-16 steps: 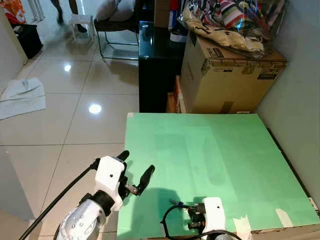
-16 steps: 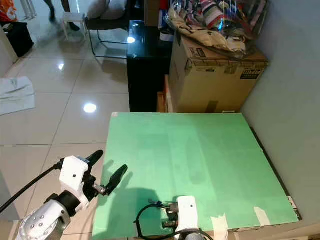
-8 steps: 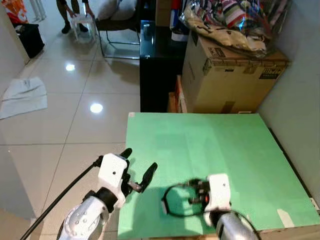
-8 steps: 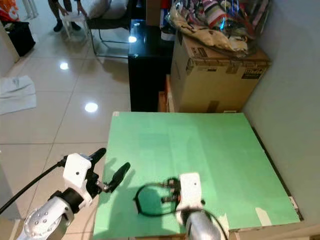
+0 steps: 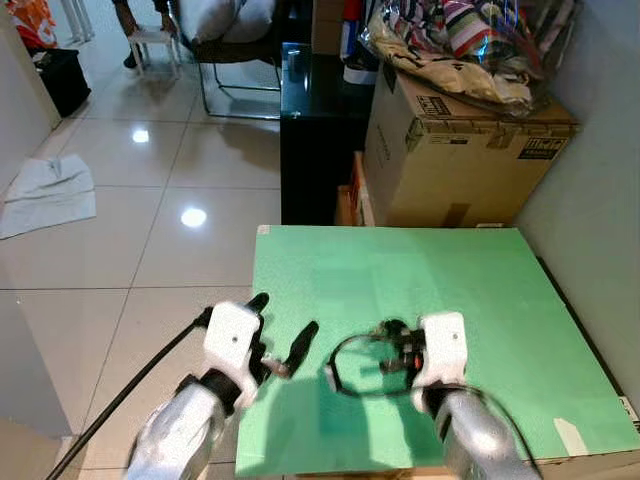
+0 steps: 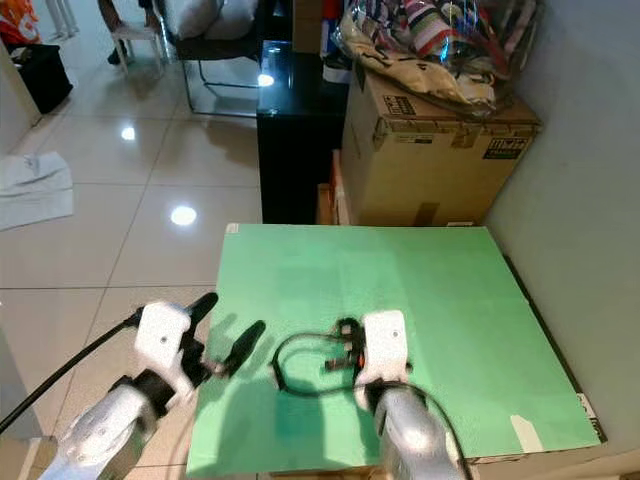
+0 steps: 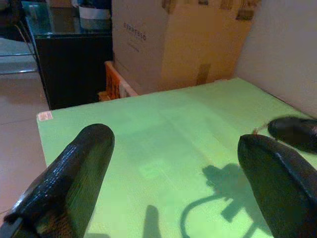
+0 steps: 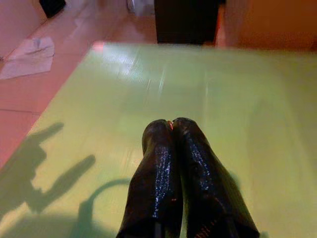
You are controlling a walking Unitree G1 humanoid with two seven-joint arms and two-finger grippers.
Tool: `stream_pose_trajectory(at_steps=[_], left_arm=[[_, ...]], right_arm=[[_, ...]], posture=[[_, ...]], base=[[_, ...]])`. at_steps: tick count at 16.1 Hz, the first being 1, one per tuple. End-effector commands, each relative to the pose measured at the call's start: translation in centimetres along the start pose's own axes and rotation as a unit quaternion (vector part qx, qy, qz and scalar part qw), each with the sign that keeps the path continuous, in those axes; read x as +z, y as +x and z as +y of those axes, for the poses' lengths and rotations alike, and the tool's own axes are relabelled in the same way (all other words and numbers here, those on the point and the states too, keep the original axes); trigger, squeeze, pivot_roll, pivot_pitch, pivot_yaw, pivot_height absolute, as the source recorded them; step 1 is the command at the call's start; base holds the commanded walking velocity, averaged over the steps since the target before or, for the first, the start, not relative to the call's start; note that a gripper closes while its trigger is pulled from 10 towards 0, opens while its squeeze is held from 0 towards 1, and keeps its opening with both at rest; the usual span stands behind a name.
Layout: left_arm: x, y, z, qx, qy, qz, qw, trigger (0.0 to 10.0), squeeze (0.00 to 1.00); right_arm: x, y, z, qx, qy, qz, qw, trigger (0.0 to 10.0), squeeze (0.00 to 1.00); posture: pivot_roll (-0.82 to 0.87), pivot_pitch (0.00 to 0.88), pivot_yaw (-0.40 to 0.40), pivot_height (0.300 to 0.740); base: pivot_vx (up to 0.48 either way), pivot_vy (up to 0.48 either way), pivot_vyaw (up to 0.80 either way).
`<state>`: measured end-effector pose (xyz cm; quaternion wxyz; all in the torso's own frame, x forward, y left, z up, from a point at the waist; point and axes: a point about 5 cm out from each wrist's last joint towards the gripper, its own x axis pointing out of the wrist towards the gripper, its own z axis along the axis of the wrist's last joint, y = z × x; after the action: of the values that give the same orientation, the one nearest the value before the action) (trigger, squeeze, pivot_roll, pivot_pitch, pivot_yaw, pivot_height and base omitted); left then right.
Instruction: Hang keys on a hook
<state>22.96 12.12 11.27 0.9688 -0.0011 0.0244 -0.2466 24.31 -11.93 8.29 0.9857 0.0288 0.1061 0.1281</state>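
- A tiled floor (image 5: 120,210) fills the left half of the head view, glossy with light spots, and a pale cloth (image 5: 48,192) lies on it at the left edge.
- A green board (image 5: 450,290) takes up the lower centre and right, lying flat with a grey wall along its right side.
- A large cardboard box (image 5: 455,150) stands at the upper right behind the board, with a heap of striped fabric in clear plastic (image 5: 460,40) on top.
- A black cabinet (image 5: 315,140) sits just left of the box, at upper centre.
- A chair (image 5: 235,40) and a small white stool (image 5: 155,42) are at the top left, with a person's legs beside the stool.
- The right gripper (image 8: 171,130) is over the lower middle of the board, its fingers pressed together; a tiny reddish speck shows between the tips, too small to identify.
- The left gripper (image 5: 284,332) hovers at the board's lower left edge, fingers spread wide with nothing between them.
- No keys or hook can be made out.
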Motion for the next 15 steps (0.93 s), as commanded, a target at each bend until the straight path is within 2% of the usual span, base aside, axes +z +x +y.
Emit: stream_pose_trajectory(at_steps=[1, 3, 6, 7, 9, 11, 13, 15], left_arm=[[-0.1, 0.1, 0.1, 0.007, -0.011, -0.001, 1.000, 10.0, 0.00], [-0.3, 1.6, 0.9, 0.038, -0.053, -0.004, 0.998, 10.0, 0.00], [-0.3, 3.5, 1.8, 0.059, -0.070, -0.007, 0.996, 10.0, 0.00], [-0.2, 4.3, 2.2, 0.068, -0.087, -0.011, 0.994, 10.0, 0.00], [-0.2, 5.2, 2.7, 0.080, -0.104, -0.013, 0.991, 10.0, 0.00], [-0.1, 5.7, 2.9, 0.082, -0.106, -0.012, 0.991, 10.0, 0.00], [0.4, 7.1, 3.5, 0.080, -0.100, -0.020, 0.991, 10.0, 0.00], [0.5, 7.4, 3.9, 0.080, -0.092, -0.023, 0.992, 10.0, 0.00]], right_arm=[[1.0, -0.1, -0.7, -0.016, -0.013, -0.027, 0.999, 0.0, 0.00], [3.1, 0.7, -1.8, -0.047, -0.043, -0.078, 0.995, 0.0, 0.00], [5.0, 1.5, -2.5, -0.068, -0.081, -0.126, 0.986, 0.0, 0.00], [6.0, 1.6, -2.6, -0.080, -0.117, -0.154, 0.978, 0.0, 0.00], [7.3, 2.0, -2.6, -0.087, -0.151, -0.186, 0.967, 0.0, 0.00], [7.9, 2.3, -2.4, -0.084, -0.164, -0.200, 0.962, 0.0, 0.00], [9.3, 3.0, -1.9, -0.069, -0.198, -0.238, 0.948, 0.0, 0.00], [9.9, 3.3, -1.9, -0.073, -0.206, -0.252, 0.943, 0.0, 0.00]], posture=[[-0.07, 0.082, -0.047, 0.732], [-0.08, 0.034, -0.043, 0.732], [-0.10, 0.000, -0.020, 0.732], [-0.10, 0.000, -0.015, 0.732], [-0.12, 0.000, -0.001, 0.732], [-0.12, 0.000, 0.003, 0.732], [-0.13, 0.000, 0.021, 0.732], [-0.13, 0.000, 0.032, 0.732]], base=[[0.000, 0.000, 0.00], [0.000, 0.000, 0.00], [0.000, 0.000, 0.00], [0.000, 0.000, 0.00], [0.000, 0.000, 0.00], [0.000, 0.000, 0.00], [0.000, 0.000, 0.00], [0.000, 0.000, 0.00]])
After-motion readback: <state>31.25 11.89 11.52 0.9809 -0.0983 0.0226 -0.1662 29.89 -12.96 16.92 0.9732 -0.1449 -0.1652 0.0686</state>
